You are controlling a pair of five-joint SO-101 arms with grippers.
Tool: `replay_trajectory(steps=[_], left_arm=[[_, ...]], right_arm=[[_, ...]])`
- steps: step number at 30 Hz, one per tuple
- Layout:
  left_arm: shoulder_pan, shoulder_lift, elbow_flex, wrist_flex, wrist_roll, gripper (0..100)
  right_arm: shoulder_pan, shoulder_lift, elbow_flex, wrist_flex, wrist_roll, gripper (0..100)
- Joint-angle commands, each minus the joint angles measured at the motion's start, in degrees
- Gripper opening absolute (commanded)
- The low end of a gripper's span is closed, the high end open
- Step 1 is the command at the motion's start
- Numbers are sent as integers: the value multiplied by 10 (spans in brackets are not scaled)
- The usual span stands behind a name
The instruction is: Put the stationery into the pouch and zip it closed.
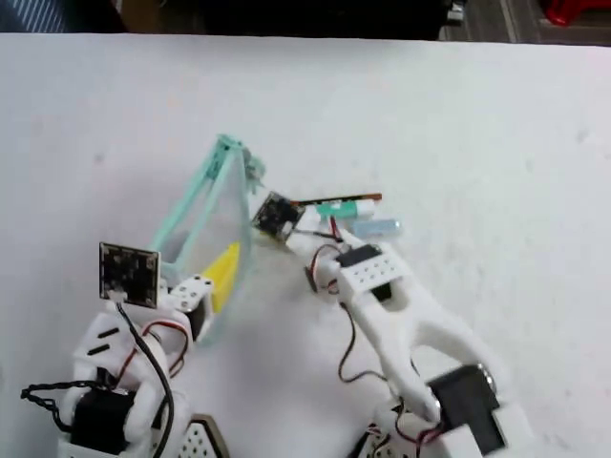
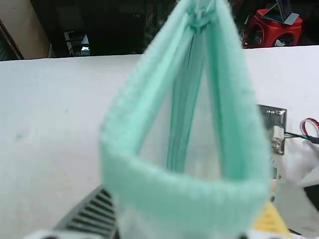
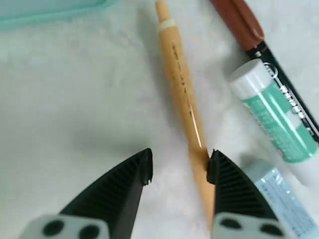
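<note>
The left arm (image 1: 105, 343) and right arm (image 1: 410, 320) consist of white moulded links with black servo bodies (image 1: 468, 405), red, white and black cables (image 1: 346, 348), a square black wrist camera board (image 1: 129, 274), and a right tool (image 3: 179, 164) with black ribbed fingers (image 3: 117, 191) on pale grey mounts with round holes.

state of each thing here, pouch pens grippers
pouch: unzipped, mouth gaping, one end held up
left gripper: shut on pouch
yellow item: inside pouch
right gripper: open, one finger beside orange pen
orange pen: flat on table, outside pouch
marker: capped, flat on table
glue stick: capped, flat on table
</note>
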Motion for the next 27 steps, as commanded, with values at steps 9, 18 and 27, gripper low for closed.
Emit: replay_trajectory(steps=[9,18,27], left_arm=[[-3,0,-4,-18,1,249],[-3,0,-2,-18,1,249],[-3,0,-1,-18,1,249]], right_arm=[[7,22,-48,7,-1,176],[10,120,-164,103,-1,176],[17,139,-184,134,-2,11]])
